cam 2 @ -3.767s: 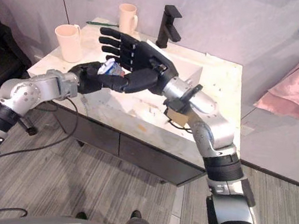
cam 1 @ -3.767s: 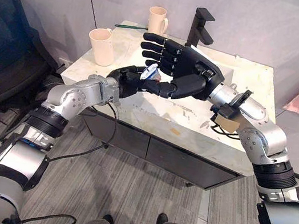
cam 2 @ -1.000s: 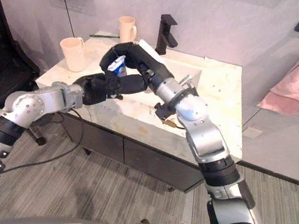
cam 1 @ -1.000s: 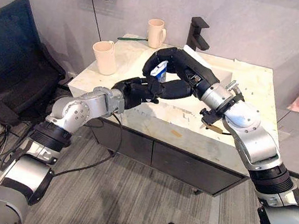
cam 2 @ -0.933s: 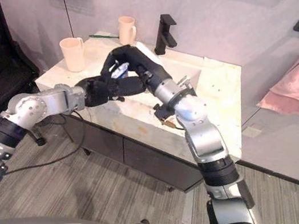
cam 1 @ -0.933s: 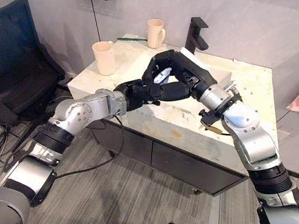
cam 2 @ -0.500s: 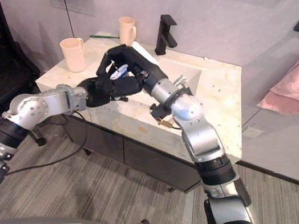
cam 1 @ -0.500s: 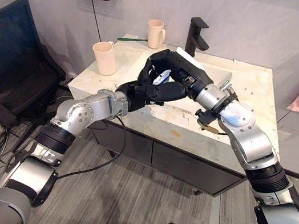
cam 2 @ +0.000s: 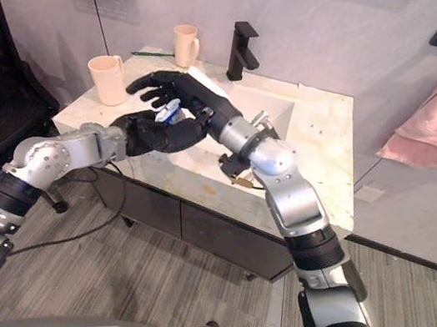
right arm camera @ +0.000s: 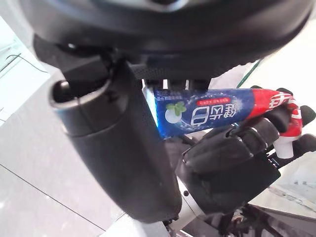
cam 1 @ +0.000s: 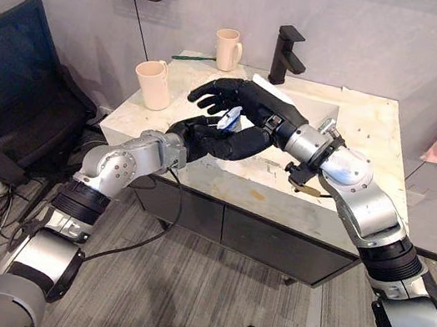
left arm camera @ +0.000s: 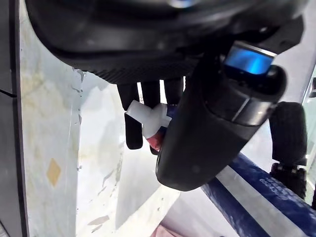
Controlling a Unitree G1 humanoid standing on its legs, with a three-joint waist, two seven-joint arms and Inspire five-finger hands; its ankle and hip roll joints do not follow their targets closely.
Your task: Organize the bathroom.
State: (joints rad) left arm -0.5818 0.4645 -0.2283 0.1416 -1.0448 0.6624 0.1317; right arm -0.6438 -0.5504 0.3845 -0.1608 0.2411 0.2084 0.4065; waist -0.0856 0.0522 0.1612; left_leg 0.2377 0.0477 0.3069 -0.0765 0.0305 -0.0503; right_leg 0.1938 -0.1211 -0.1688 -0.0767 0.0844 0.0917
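Now the right hand [cam 1: 242, 100], which half a second ago was curled over the toothpaste tube [right arm camera: 212, 114], has spread its fingers and hovers above it; the left hand [cam 1: 210, 137] grips the tube alone, over the marble vanity counter [cam 1: 353, 166]; judging by this, the handover is done, and the nearer cup [cam 1: 153, 84] seems a likely destination.

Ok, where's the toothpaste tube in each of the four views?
Left eye view: toothpaste tube mid-picture, in the left hand.
Right eye view: left of centre.
Left wrist view: its white cap past the fingers.
Right wrist view: blue body crossing the picture.
Shared landmark: the left hand curled round it.
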